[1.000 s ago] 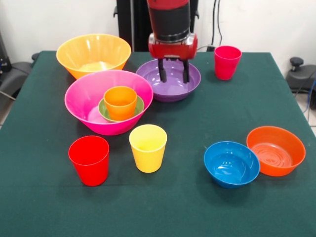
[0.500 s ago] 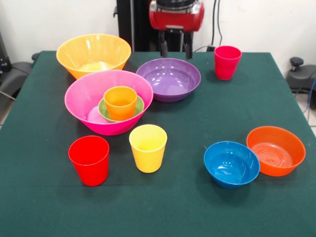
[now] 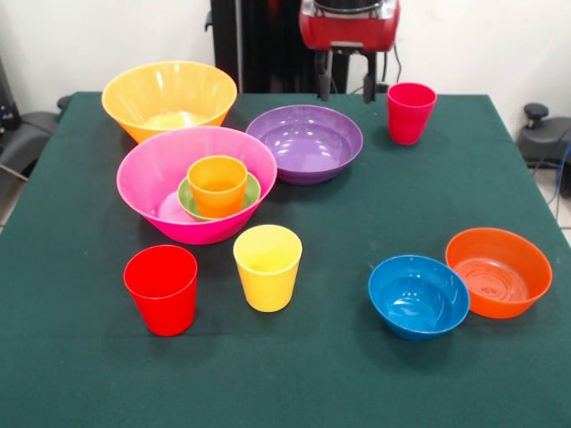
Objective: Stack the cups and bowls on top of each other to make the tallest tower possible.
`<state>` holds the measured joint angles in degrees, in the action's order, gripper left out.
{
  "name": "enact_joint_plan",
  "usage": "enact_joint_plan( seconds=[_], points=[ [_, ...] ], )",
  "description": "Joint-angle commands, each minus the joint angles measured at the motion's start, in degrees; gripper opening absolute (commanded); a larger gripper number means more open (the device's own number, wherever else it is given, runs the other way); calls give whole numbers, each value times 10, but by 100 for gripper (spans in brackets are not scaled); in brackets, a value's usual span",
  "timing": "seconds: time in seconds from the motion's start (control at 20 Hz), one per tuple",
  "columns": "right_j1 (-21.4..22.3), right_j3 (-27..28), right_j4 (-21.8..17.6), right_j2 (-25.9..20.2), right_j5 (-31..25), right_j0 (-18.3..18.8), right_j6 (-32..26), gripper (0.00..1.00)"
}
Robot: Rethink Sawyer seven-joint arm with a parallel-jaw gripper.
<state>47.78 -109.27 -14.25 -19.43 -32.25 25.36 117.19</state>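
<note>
My gripper [image 3: 346, 87] hangs open and empty, high above the table's far side, between the wide purple bowl [image 3: 305, 141] and the crimson-pink cup [image 3: 410, 112]. The big hot-pink bowl [image 3: 161, 169] holds the small green bowl [image 3: 250, 191], and the orange cup [image 3: 217, 185] stands upright in that green bowl. The big orange-yellow bowl [image 3: 169, 97] sits behind it. The red cup [image 3: 161, 289] and the yellow cup [image 3: 267, 266] stand upright in front. The blue bowl [image 3: 418, 295] and the medium orange bowl [image 3: 498, 271] touch at the near right.
The green table [image 3: 294, 374] has open cloth in the middle and along the near edge. The robot's black pedestal [image 3: 259, 45] stands behind the far edge.
My gripper has risen from above the purple bowl and moved right toward the crimson-pink cup. The bowls and cups have not moved.
</note>
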Motion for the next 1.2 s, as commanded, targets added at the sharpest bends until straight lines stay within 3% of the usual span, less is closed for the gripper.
enact_joint_plan(
  seconds=[0.05,0.4,1.2],
  points=[
    [-87,42,-20,14,61,-25,53,100],
    [-139,55,-41,42,130,-34,49,100],
    [-154,62,-28,73,170,-53,30,100]
  ],
)
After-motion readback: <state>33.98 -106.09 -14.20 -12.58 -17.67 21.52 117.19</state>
